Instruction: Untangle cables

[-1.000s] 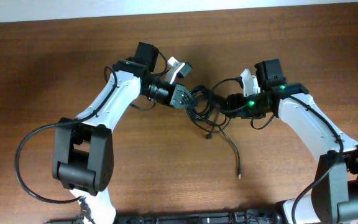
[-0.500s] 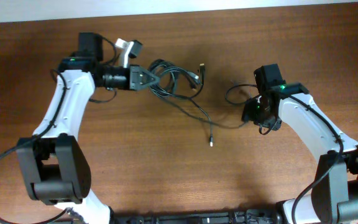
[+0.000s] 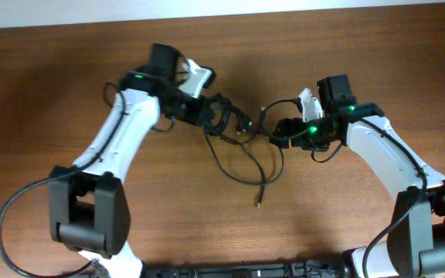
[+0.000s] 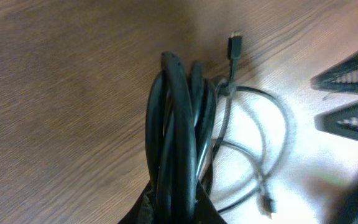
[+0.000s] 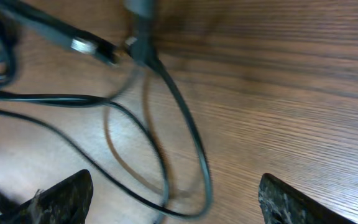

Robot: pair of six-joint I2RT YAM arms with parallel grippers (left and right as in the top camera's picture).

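The cables (image 3: 230, 127) are thin black cords hanging in loose loops above the wooden table between the two arms, with one end trailing down to a small plug (image 3: 258, 205). My left gripper (image 3: 207, 116) is shut on a bundle of several black cable strands (image 4: 179, 130), which rises from between its fingers in the left wrist view. A small plug (image 4: 235, 45) lies beyond the bundle. My right gripper (image 3: 278, 133) is open, its fingers wide apart (image 5: 173, 199), with loose cable loops (image 5: 166, 124) hanging between and ahead of them, not gripped.
The wooden table (image 3: 346, 216) has a pale strip along its far edge. The thicker black wires of the arms hang near each wrist. In the left wrist view the right gripper's fingers (image 4: 353, 93) show at the right edge.
My left gripper has swung back right toward the centre with the bundle. My right gripper has moved left toward the cables and opened wide. The loose cord has re-formed into loops.
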